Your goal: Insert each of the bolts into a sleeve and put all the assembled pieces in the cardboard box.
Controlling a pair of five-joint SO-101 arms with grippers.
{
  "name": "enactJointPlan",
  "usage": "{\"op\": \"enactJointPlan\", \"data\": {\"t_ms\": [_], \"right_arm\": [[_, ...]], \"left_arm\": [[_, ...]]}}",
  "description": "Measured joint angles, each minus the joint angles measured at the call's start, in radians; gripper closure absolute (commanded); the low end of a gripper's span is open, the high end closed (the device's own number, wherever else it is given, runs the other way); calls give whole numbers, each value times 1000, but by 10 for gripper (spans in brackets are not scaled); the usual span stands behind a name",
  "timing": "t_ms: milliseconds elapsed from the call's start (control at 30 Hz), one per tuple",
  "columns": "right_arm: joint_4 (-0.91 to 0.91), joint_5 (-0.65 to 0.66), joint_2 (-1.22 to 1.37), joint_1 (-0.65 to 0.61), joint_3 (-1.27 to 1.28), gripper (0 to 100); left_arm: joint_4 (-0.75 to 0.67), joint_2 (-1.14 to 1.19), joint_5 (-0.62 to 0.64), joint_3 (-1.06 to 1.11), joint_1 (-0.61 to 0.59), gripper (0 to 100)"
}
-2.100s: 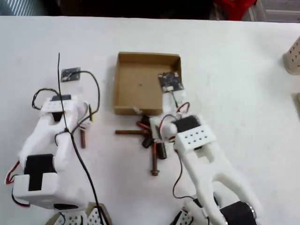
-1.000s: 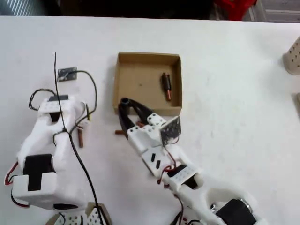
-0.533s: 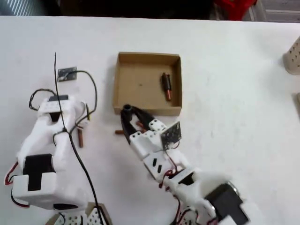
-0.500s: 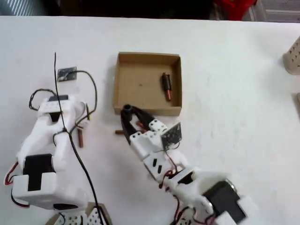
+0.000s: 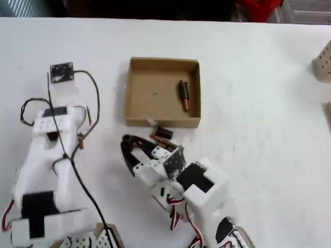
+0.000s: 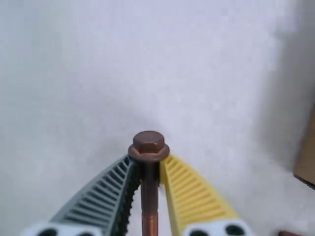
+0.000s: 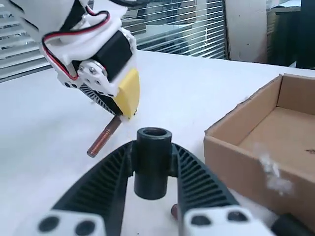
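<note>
Copper bolt (image 6: 148,145) gripped in your left hand (image 6: 147,161), black sleeve (image 7: 153,169) clamped in your right hand (image 7: 153,147), the two brought near above the desk (image 5: 258,103), apparently for joining. One assembled piece (image 5: 183,95) lies in the cardboard box (image 5: 163,62).

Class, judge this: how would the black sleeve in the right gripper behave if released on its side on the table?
The sleeve looks like a rigid round tube, so it would probably roll on the flat table. Its smooth wall may slip in a loose grip.
</note>
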Motion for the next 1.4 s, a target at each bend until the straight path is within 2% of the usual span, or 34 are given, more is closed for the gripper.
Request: {"op": "enactJointPlan", "data": {"t_ms": [333,633,900,1000,1200,1400], "right_arm": [[0,0,0,-3,0,982],[0,0,0,-3,0,982],[0,0,0,-3,0,982],[0,0,0,-3,0,982],[0,0,0,-3,0,982],[0,0,0,-3,0,982]], "left_arm": [[-178,-483,-2,322,55,978],[-256,-959,0,551,172,978],[-269,-1375,6,715,292,978],[-330,-1485,23,776,315,978],[-489,-1501,127,790,321,978],[-684,-1275,137,715,319,978]]}}
